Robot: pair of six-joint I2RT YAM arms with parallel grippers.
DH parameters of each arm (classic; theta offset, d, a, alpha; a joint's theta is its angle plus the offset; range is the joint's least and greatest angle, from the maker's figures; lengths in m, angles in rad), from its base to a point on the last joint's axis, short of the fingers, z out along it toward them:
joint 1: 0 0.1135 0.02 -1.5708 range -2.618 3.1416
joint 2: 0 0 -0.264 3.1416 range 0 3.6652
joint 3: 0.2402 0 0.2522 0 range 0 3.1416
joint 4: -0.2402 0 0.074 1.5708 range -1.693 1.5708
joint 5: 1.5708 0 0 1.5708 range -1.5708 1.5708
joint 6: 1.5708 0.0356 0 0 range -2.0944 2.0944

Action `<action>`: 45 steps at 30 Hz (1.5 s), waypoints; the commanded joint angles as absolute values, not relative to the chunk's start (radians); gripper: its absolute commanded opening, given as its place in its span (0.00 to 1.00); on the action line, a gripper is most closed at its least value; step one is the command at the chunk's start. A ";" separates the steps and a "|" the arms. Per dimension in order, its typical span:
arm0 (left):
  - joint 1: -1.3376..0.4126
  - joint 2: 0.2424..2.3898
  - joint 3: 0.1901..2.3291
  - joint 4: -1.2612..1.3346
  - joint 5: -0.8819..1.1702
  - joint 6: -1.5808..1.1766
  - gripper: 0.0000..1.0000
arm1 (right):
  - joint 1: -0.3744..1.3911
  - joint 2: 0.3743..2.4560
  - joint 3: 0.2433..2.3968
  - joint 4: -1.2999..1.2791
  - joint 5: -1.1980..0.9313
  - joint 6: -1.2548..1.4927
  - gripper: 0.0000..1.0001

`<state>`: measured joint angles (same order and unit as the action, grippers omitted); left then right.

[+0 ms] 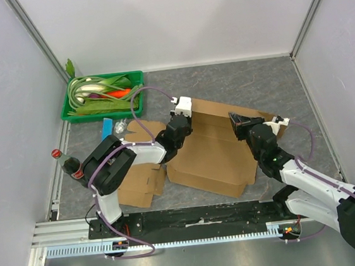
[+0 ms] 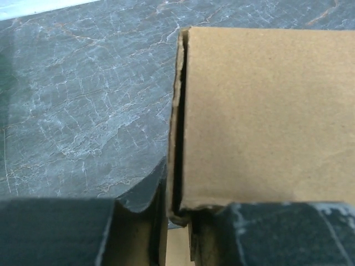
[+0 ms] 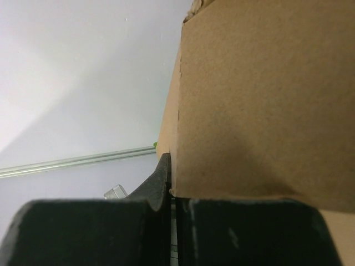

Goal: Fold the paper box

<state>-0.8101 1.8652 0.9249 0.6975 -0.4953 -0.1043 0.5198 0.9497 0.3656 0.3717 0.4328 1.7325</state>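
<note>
The paper box (image 1: 212, 158) lies mostly flat mid-table, a smaller cardboard piece (image 1: 138, 183) touching its near-left corner. At its far-right edge the right gripper (image 1: 240, 125) is pinched tight on a raised flap. At its far-left edge the left gripper (image 1: 180, 119) has a doubled cardboard edge clamped between its fingers. This looks like the flap-raising step, and next the left gripper needs to let go and move away left, gently. A green basket (image 1: 73, 109) stands beyond its far-left corner
</note>
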 commanded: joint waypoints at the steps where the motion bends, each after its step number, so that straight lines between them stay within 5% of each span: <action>1: -0.798 1.838 0.911 0.741 -0.551 -0.139 0.27 | 0.523 0.963 0.391 0.325 0.428 1.701 0.00; 8: -0.799 1.547 0.753 0.425 -0.365 -0.463 0.86 | 0.522 0.939 0.350 0.402 0.433 1.577 0.06; 11: -0.799 1.410 0.684 0.321 -0.267 -0.578 0.91 | 0.522 0.946 0.305 0.468 0.431 1.554 0.07; 23: -0.758 1.082 0.834 -0.190 -0.118 -0.532 0.91 | 0.523 1.066 0.330 0.564 0.365 1.373 0.08; 36: -0.496 1.112 1.095 -0.400 -0.052 -0.472 0.91 | 0.512 1.068 0.331 0.522 0.275 1.244 0.13; 38: -0.485 1.127 1.114 -0.384 -0.049 -0.476 0.91 | 0.500 1.052 0.334 0.509 0.267 1.227 0.18; 45: -0.482 1.241 1.114 -0.319 -0.028 -0.469 0.89 | 0.466 0.999 0.399 0.407 0.171 1.060 0.78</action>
